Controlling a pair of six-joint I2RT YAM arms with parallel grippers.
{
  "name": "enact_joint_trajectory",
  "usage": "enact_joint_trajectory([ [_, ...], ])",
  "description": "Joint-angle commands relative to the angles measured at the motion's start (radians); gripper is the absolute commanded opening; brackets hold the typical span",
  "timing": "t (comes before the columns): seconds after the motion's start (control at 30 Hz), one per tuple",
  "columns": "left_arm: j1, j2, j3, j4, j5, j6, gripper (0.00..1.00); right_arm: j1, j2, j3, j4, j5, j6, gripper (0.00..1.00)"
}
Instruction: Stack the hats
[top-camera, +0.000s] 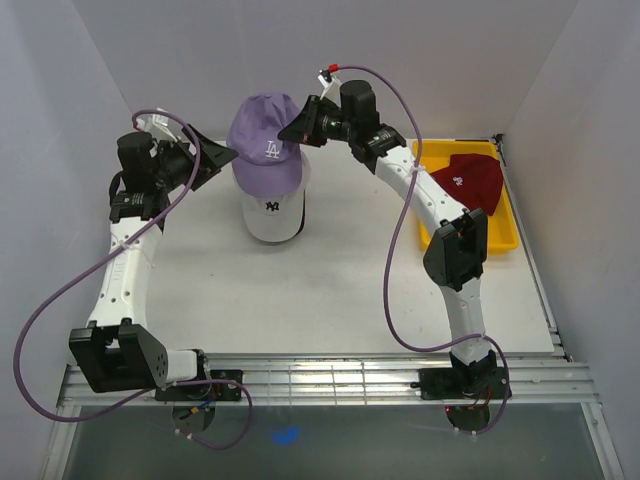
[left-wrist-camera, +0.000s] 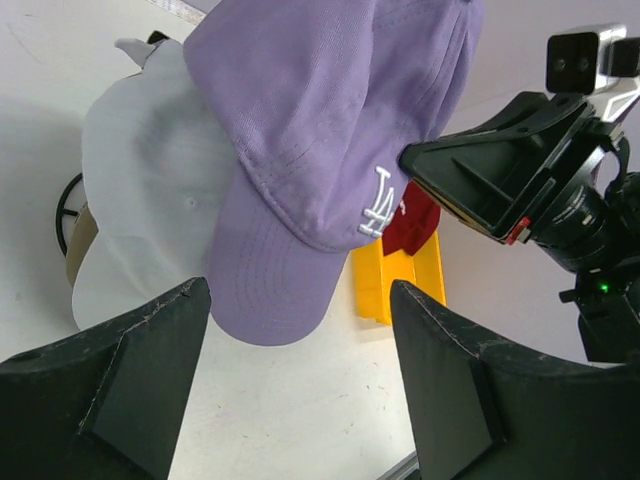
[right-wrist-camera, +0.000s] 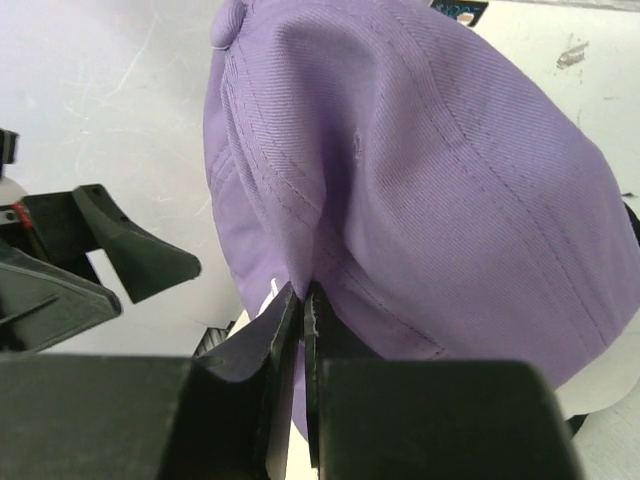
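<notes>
Pinching the lavender cap (top-camera: 265, 140) in my tightly closed right gripper (right-wrist-camera: 302, 300), I hold it over the white cap (top-camera: 272, 215) at far centre, left gripper (top-camera: 212, 160) spread and empty beside them; next I should lower it squarely, then release.

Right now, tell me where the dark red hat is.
In the top view, the dark red hat lies in the yellow tray at the right edge of the table, just right of the right arm.
</notes>
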Motion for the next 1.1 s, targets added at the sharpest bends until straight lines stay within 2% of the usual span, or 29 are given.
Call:
enact_joint_trajectory([
  [0.0, 0.008, -0.005, -0.036, 0.108, 0.072, 0.001, 0.83, 0.001, -0.037, 0.095, 0.051, -0.024, 0.030, 0.09],
  [0.1, 0.012, -0.008, -0.078, 0.212, 0.121, -0.028, 0.83, -0.005, -0.044, 0.112, 0.056, -0.035, 0.048, 0.09],
  [0.3, 0.012, 0.010, -0.085, 0.245, 0.153, -0.025, 0.83, -0.013, -0.063, 0.115, 0.073, -0.050, 0.080, 0.09],
  [0.4, 0.012, 0.004, -0.110, 0.343, 0.188, -0.064, 0.83, -0.014, -0.067, 0.120, 0.073, -0.056, 0.086, 0.09],
  [0.73, 0.012, 0.016, -0.168, 0.472, 0.269, -0.131, 0.81, -0.024, -0.076, 0.115, 0.117, -0.082, 0.137, 0.08],
  [1.0, 0.012, 0.016, -0.190, 0.542, 0.320, -0.185, 0.74, -0.028, -0.094, 0.112, 0.140, -0.099, 0.165, 0.09],
  [1.07, 0.012, 0.022, -0.188, 0.570, 0.340, -0.209, 0.70, -0.028, -0.091, 0.112, 0.150, -0.108, 0.174, 0.08],
])
